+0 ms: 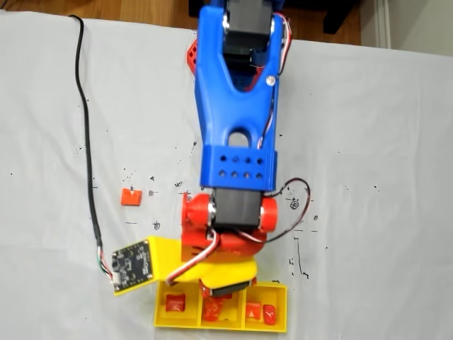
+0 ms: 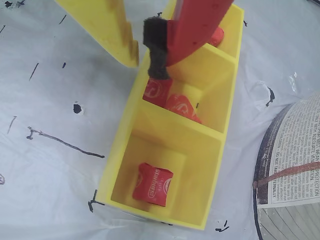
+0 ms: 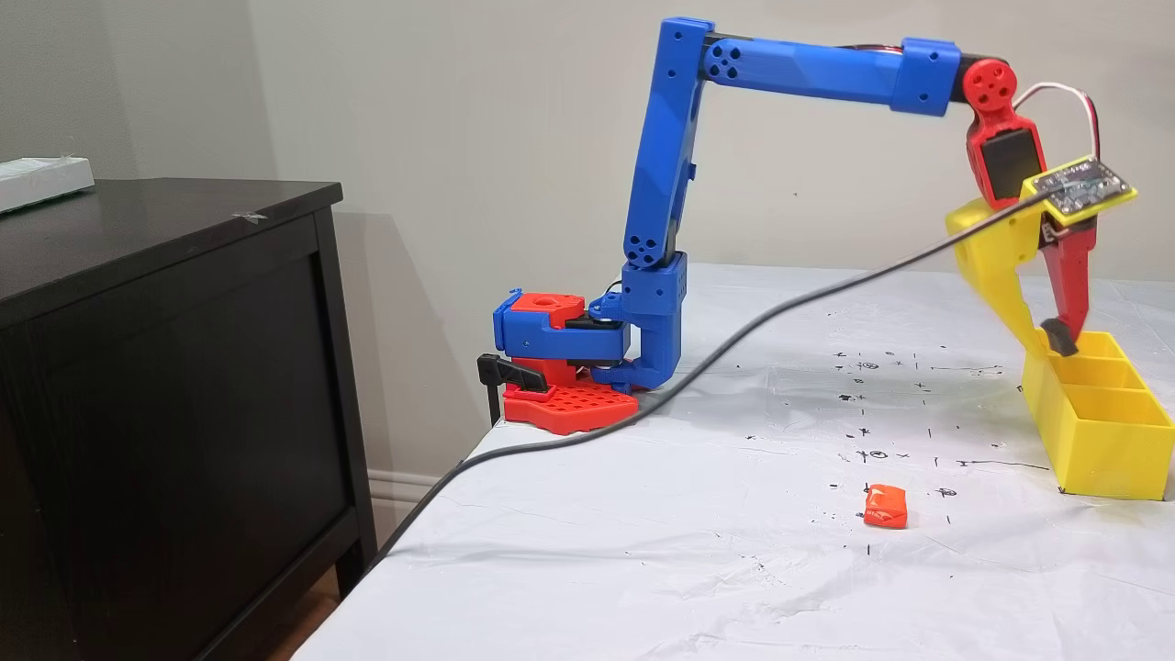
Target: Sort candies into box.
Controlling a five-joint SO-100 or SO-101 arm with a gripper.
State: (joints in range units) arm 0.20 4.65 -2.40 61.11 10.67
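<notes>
Now my pincer (image 2: pixel 142 62) hangs nearly closed and empty over the yellow box's (image 2: pixel 122 145) middle compartment; the last loose candy (image 3: pixel 885 507) lies well apart, back toward my base.

A plain beige wall (image 3: pixel 459 110) stood behind everything, unevenly lit. To the left sat a dark, nearly black cabinet (image 3: pixel 184 395) with a flat white object (image 3: pixel 41 179) on top. The tabletop (image 3: pixel 698 514) wore a wrinkled white cover speckled with black pen marks — beyond its far edge, a strip of wooden floor (image 1: pixel 127 10) showed.
</notes>
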